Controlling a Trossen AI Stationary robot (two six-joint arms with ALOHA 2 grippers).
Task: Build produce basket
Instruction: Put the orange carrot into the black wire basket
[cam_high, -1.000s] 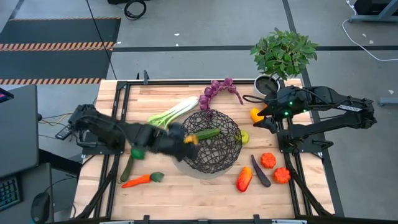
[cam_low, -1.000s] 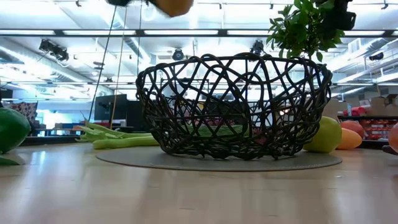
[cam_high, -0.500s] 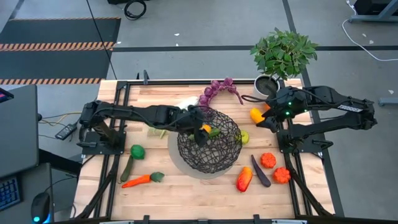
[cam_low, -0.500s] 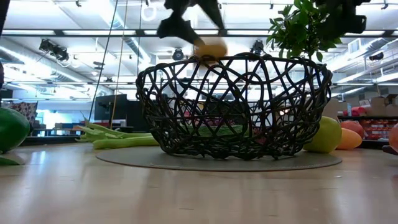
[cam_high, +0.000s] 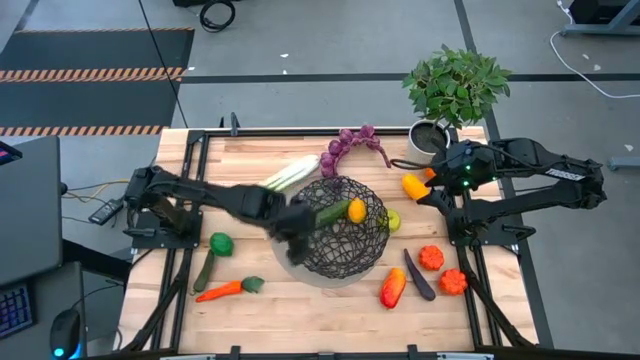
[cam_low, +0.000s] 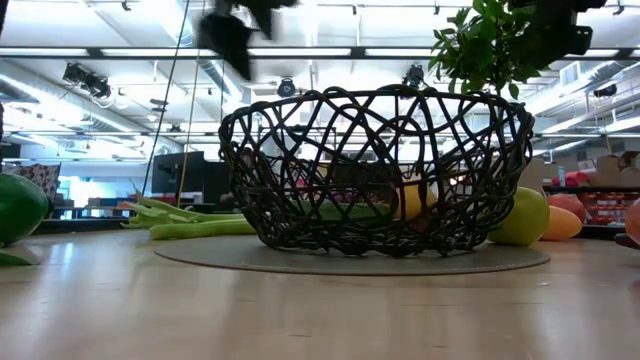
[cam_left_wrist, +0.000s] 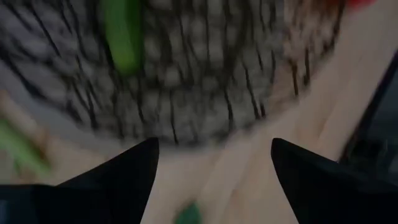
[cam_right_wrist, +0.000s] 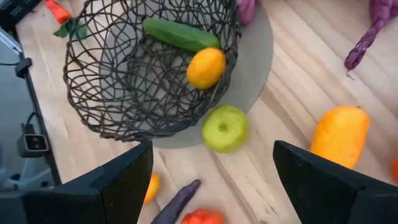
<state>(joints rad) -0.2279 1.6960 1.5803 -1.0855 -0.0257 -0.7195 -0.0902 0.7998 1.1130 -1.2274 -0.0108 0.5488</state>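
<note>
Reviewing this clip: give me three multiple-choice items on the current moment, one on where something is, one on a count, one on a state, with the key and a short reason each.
1. Where does the lemon lie?
A. inside the basket, beside the cucumber
B. on the table next to the carrot
C. in the plant pot

2. How many pieces of produce lie inside the basket?
A. none
B. two
C. five

3. How does the left tool stand?
A. shut on the lemon
B. shut on the cucumber
C. open and empty

Key:
1 A, the right wrist view shows the lemon on the mesh by the cucumber.
2 B, only the lemon and the cucumber show within the rim.
3 C, the left wrist view shows its two fingers spread with nothing between them, at the basket's edge.
</note>
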